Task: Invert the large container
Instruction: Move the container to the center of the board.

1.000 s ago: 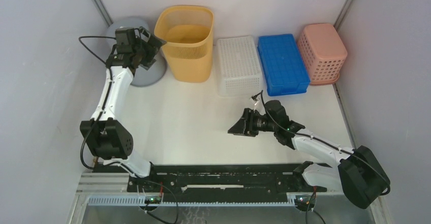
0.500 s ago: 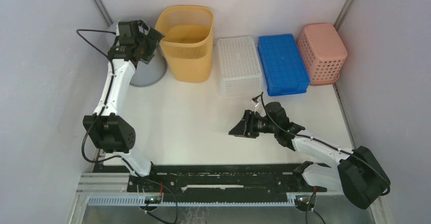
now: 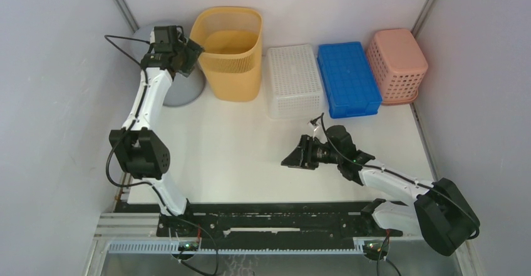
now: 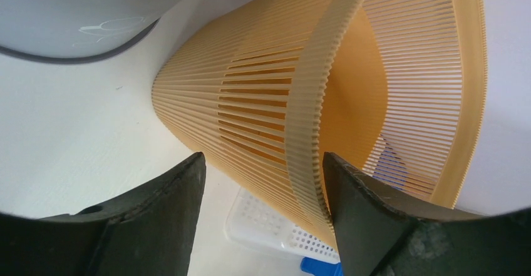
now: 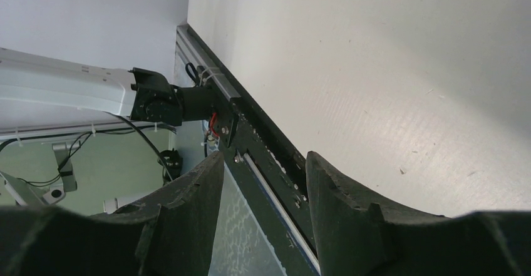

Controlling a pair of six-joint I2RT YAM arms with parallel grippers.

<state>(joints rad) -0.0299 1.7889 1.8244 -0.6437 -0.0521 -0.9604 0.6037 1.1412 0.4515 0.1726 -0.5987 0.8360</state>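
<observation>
Slatted orange plastic bin — tapered, rounded, upright.

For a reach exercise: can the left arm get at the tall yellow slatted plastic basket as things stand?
Likely yes: the left gripper straddles the rim of the yellow slatted basket, jaws open, nothing blocking.

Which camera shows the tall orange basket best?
The top external view: the whole orange basket shows, upright, mouth up. The left wrist view shows most of it, but close up; the right wrist, nothing.
</observation>
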